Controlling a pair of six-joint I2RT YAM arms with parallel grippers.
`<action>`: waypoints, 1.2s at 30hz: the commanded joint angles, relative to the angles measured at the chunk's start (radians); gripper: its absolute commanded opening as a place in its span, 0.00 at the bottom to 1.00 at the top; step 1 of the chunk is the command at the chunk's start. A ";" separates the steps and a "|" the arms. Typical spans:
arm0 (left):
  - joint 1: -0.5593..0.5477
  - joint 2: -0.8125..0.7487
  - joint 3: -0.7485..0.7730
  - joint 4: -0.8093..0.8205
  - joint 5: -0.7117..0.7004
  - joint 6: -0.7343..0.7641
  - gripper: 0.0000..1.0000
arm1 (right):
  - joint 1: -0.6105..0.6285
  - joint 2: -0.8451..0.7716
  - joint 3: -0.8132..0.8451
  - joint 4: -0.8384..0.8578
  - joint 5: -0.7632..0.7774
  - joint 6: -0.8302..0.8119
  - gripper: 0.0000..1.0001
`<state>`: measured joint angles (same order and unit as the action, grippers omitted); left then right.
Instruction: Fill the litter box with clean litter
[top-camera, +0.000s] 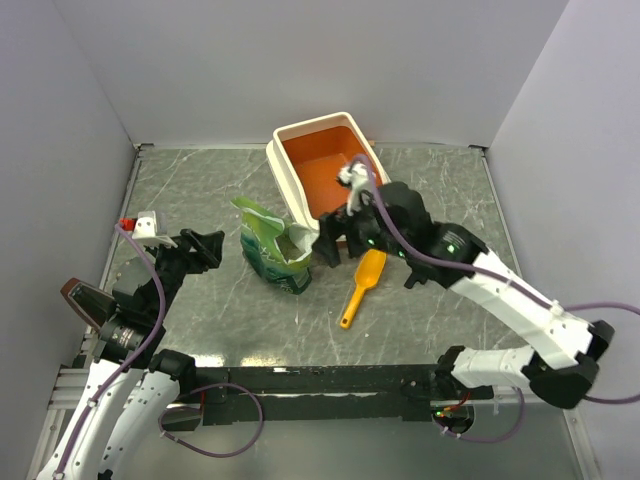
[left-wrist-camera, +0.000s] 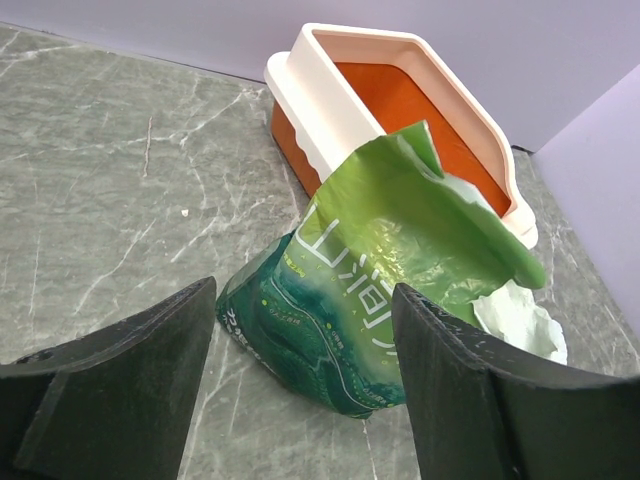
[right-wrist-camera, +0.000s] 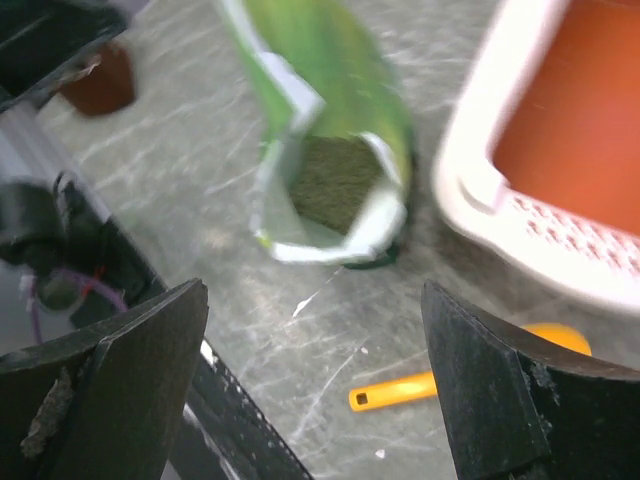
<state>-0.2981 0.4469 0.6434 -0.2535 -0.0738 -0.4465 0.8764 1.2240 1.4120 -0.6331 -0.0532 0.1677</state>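
Filling not yet begun — the litter box (top-camera: 287, 175) at rear seems bare inside, the clean litter (right-wrist-camera: 335, 185) sits in the green bag (top-camera: 272, 248) beside it — left gripper (left-wrist-camera: 305, 290) and right gripper (right-wrist-camera: 315, 295) both gaping, empty.

litter box (top-camera: 287, 170), orange inside, cream-white rim, upright, holes along near short edge, clean litter (right-wrist-camera: 335, 185), dull granules in green bag (right-wrist-camera: 330, 90)

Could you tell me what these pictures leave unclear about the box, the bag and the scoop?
Box: near end covered by the right arm, top view.
Bag: what fills it is blurred, right wrist view.
Scoop: bowl mostly behind a finger, right wrist view.
Bag print: creased, unreadable, left wrist view.
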 joint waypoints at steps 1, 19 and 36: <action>-0.001 -0.004 0.015 0.008 -0.012 -0.003 0.77 | -0.007 -0.087 -0.207 -0.025 0.265 0.209 0.90; -0.001 0.032 0.065 -0.075 -0.058 -0.057 0.94 | -0.014 0.061 -0.610 0.104 0.369 0.740 0.91; -0.001 0.015 0.055 -0.067 -0.034 -0.055 0.93 | -0.014 0.269 -0.617 0.167 0.339 0.839 0.66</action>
<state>-0.2981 0.4728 0.6720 -0.3317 -0.1169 -0.4919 0.8658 1.4769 0.7982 -0.4950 0.2863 0.9791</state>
